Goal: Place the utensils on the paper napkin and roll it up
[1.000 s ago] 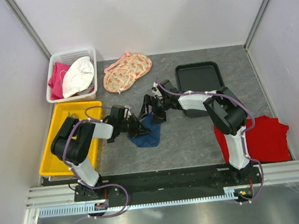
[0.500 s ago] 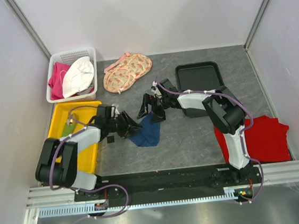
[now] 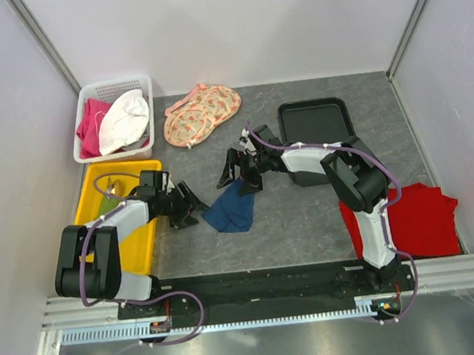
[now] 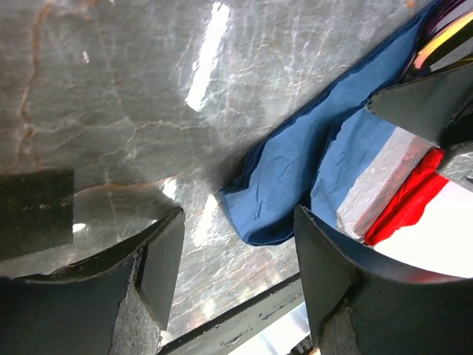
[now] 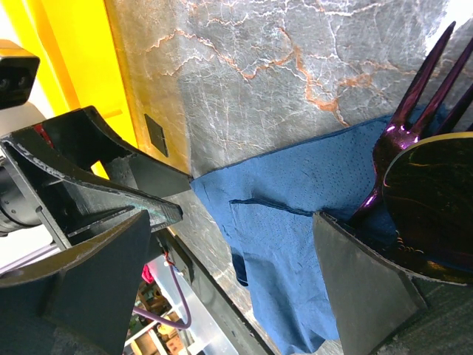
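While both jaws stand apart, the left gripper (image 3: 190, 202) just left of the rumpled napkin (image 3: 232, 213) at mid-frame and the right gripper (image 3: 235, 172) over the utensils (image 5: 392, 151) at its upper edge, I fear a tug on the paper could spill them.

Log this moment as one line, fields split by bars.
left end effector open, at napkin edge | right end effector open, over napkin | utensils on napkin | roll unfinished

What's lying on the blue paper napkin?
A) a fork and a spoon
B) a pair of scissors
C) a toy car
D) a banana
A: in the right wrist view, a shiny purplish fork and a shiny dark spoon lie with their heads on the thin blue paper napkin.
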Controlling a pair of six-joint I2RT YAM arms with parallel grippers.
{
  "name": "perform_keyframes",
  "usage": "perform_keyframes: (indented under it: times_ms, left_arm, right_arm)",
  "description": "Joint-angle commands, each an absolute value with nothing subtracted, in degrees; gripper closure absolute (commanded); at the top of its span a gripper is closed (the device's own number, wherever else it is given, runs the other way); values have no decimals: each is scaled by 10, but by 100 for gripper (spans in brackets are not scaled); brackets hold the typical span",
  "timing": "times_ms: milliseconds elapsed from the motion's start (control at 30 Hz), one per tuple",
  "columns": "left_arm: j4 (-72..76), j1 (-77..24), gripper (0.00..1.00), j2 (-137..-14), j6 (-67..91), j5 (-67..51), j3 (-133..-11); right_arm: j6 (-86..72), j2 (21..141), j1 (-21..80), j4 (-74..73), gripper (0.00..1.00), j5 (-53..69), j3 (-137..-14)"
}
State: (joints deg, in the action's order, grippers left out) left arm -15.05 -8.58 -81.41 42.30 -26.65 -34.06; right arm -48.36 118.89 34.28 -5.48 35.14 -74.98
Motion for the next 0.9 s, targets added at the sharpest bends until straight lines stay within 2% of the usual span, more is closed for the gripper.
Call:
perform_keyframes:
  times_ms: [0,233,567,767,800,833,867]
  left_arm:
    - [-115,-83,31,-852,400,-249,-337]
    - [-59,-101,33,-875,423,-259,-327]
    - [-18,-107,54,-901,422,-294,-342]
    - [-4,-120,55,-904,423,-326,-345]
    - [-2,-120,57,-904,424,-330,-345]
    - [-2,-120,66,-904,429,-334,-348]
    - [-2,-120,70,-903,431,-338,-350]
  right_arm:
    - [-471,1216,342,-80,2,314,-749]
    - [-474,1219,342,-80,2,312,-748]
    - [-476,1223,342,-79,2,311,-748]
    - [-476,1223,341,-78,2,309,-745]
    - [-477,1223,342,-78,2,308,-745]
    - [-478,1223,342,-78,2,308,-745]
    - [-478,1223,342,-78,2,308,-745]
